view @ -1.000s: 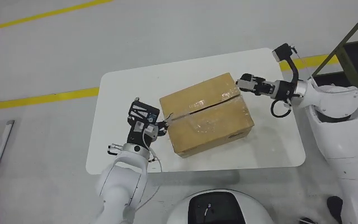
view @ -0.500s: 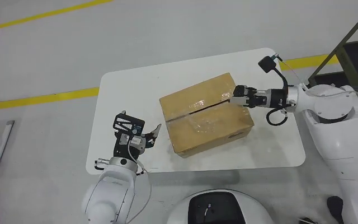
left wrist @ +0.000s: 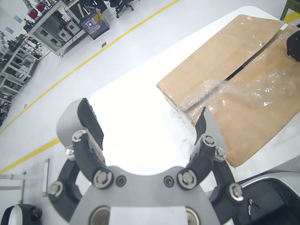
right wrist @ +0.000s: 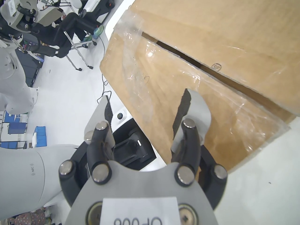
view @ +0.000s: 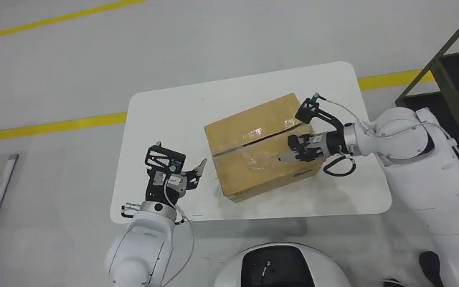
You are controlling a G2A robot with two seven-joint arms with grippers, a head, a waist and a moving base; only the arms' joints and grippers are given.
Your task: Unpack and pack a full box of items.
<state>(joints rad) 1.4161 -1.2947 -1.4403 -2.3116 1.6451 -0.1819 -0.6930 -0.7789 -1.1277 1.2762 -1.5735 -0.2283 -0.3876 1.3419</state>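
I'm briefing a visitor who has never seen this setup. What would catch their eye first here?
First, the big brown cardboard box in the middle of the white table, its top flaps shut under wrinkled clear tape with a dark slit between them. Then the two open grippers: the right gripper at the box's right end over the nearer flap, and the left gripper over bare table just off its left end.

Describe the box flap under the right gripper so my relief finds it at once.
On the white table sits one brown cardboard box, its top split lengthwise by a dark seam. The flap is the half on the robot's side of that seam, with the right gripper over its end. Wrinkled clear tape glints across it, while the far flap is mostly bare cardboard.
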